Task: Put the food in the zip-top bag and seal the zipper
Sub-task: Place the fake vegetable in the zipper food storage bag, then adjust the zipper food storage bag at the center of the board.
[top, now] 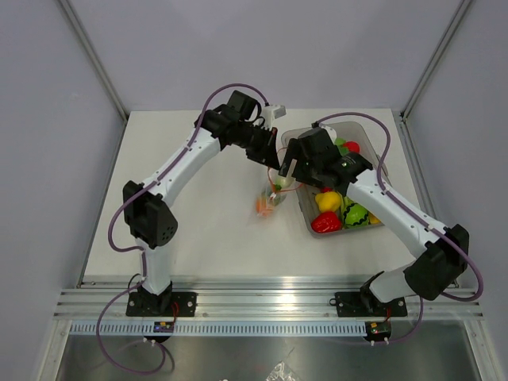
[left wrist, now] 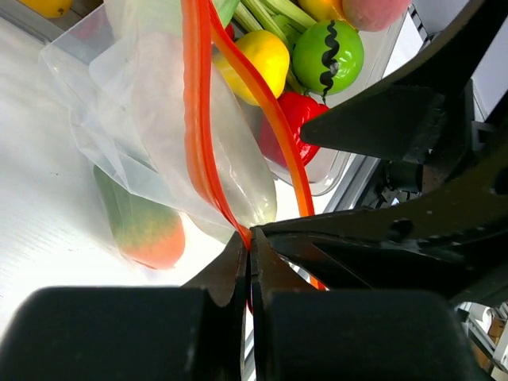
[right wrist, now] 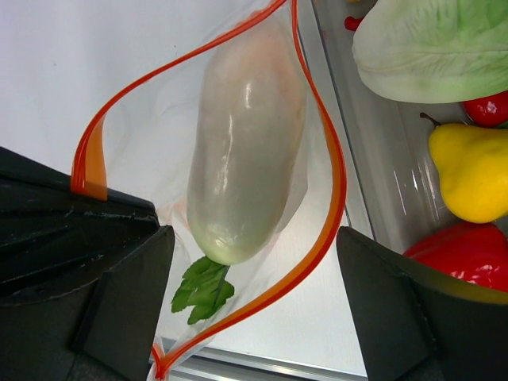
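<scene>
My left end effector (left wrist: 250, 238) pinches the orange zipper (left wrist: 196, 119), lifting the clear bag (left wrist: 135, 111) at the centre of the overhead view so its mouth gapes. My right end effector (right wrist: 254, 278) is spread open at the bag's rim, short of a white radish (right wrist: 242, 151) that lies in that mouth.

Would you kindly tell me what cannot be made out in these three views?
- Top view: the zip-top bag is too small to show what it holds.
- Left wrist: the orange-green food blurs behind plastic; inside or under the bag, unclear.
- Left wrist: the left gripper hides the zipper end it pinches.
- Right wrist: the cabbage and the red food are cut off by frame edges.
</scene>
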### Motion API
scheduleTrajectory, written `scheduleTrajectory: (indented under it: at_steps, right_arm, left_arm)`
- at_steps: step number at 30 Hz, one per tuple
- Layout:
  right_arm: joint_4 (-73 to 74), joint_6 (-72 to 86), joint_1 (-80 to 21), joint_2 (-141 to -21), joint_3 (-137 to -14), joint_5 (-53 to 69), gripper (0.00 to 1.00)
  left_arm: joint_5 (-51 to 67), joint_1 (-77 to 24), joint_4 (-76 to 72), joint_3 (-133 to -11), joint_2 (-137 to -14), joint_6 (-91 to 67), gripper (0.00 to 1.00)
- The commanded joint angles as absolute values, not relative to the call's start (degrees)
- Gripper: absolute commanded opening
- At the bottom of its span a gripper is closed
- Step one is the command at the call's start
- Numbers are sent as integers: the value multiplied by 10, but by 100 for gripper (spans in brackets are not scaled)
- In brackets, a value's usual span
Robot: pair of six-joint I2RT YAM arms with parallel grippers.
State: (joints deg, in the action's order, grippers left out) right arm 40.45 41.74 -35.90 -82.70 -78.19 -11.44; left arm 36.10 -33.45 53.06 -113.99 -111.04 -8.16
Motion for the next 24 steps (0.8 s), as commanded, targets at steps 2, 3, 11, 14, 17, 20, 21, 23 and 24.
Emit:
scheduleTrajectory:
  at_steps: [2,3,11,14,17,20,21,23,24]
  right_arm:
    - [353,421,-371,-803,-802,-89,91]
    - [354,422,-371,-803,-802,-90,92]
    - [360,420,-371,-785,-795,-114,93]
    - [366,424,-370,-770,-786,-142,91]
    - [376,430,-356,-751,-758,-170,77]
    - [365,440,-313,-744,-709,-142,68]
    - [358,441,-302,-744,-697,-134,68]
    - [339,445,-301,-751,-676,-120,67]
    - [332,446,-299,-757,-672,-112,67]
  left_arm:
    - [377,-343,489,-1134,-1096,-83,0]
    - [376,-343,487,-1130,-1095,-83,0]
    - [377,-343,475,-1107,-1087,-86,0]
    - [376,-342,477,-1110,-1086,-85,0]
    - [376,-342,478,-1112,-1086,-85,0]
    - [375,-342,480,-1110,-1085,-84,0]
    - [375,-342,480,-1108,-1085,-83,0]
    - [374,-342,478,-1109,-1085,-84,0]
    - [375,-342,477,-1111,-1086,-86,0]
